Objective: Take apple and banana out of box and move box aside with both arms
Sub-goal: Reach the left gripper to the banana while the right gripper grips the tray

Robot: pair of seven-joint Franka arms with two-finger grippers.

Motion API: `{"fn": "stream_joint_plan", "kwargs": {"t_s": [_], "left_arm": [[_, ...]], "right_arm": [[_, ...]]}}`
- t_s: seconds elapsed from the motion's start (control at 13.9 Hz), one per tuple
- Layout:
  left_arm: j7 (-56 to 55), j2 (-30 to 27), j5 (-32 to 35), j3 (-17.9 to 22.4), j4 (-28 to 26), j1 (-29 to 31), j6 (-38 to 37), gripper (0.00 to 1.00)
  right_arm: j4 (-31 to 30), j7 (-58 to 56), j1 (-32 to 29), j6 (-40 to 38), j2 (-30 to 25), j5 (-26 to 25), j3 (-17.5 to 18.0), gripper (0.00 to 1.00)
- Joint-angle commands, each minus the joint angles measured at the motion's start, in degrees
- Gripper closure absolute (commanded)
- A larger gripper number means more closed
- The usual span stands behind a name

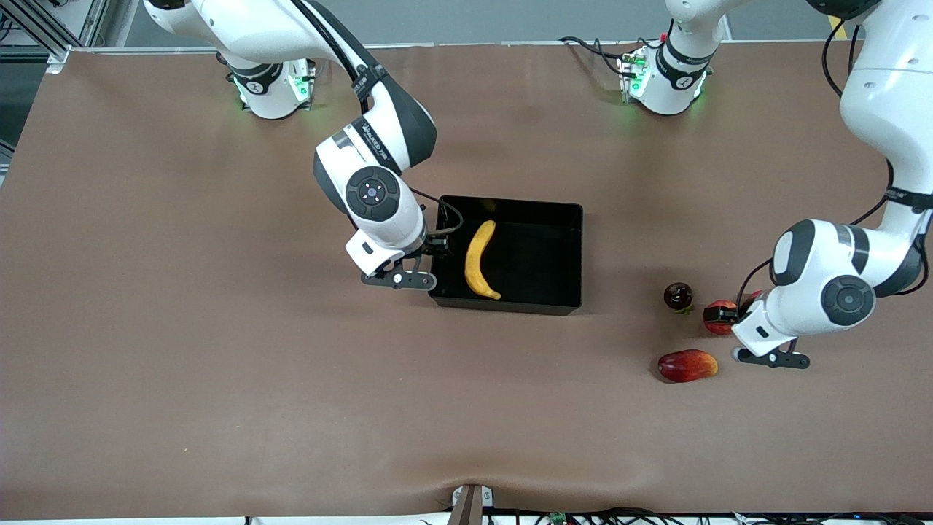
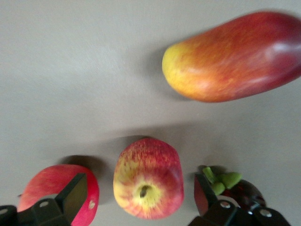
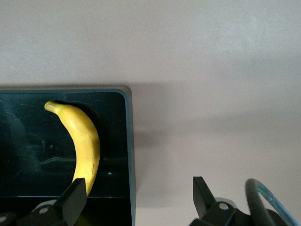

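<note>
Over toward the right arm's end of the brown counter [image 1: 182, 328], the right arm carries a line of grey lettering on its white forearm, too small for me to read. Its right gripper [image 1: 430, 259] hangs well above the wall of the black box [image 1: 539, 302] that faces that end, fingers [image 3: 70, 200] spread wide with the wall below them and nothing gripped. The box is a low-walled rectangular tray with a glossy inside, sitting near the middle of the counter. In it lies the banana [image 1: 479, 260], long, curved and plain yellow, close to the wall under the gripper, one tip pointing toward the robots' bases and the other toward the front camera. Farther along, toward the left arm's end, four fruits sit near together on the bare counter. A small dark round fruit [image 1: 678, 295] with a green stalk stands closest to the box. The oblong red-and-yellow mango [image 1: 687, 365] lies nearer the front camera than the rest. The apple [image 2: 148, 178], small and round, red streaked with yellow, stem dimple showing, rests between the dark fruit and a plain red round fruit [image 2: 51, 186]. The left gripper [image 1: 729, 315] is down over the apple, fingers [image 2: 73, 195] wide on either side of it without touching.
</note>
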Motion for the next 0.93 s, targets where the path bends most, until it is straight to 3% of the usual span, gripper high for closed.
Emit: {"fn": "stream_joint_plan", "kwargs": {"t_s": [0.0,0.43,0.86], "left_arm": [[-0.5,-5.8,-0.6,-4.4,0.1,-0.1,-6.2,0.0],[-15.9,-6.6,-1.6,-18.2,2.0,-0.9,-13.0,0.0],[-36.9,-2.7,-0.2,-19.1,2.0,-17.0,-12.0,0.0]], "right_arm": [[-1.1,0.8,-1.2,-2.0,-2.1,-0.4,0.5,0.0],[-2.7,0.5,-2.0,-3.0,-3.8,-1.7,0.5,0.0],[-3.9,0.4,-2.3,-3.0,-4.2,-2.7,0.5,0.0]]}}
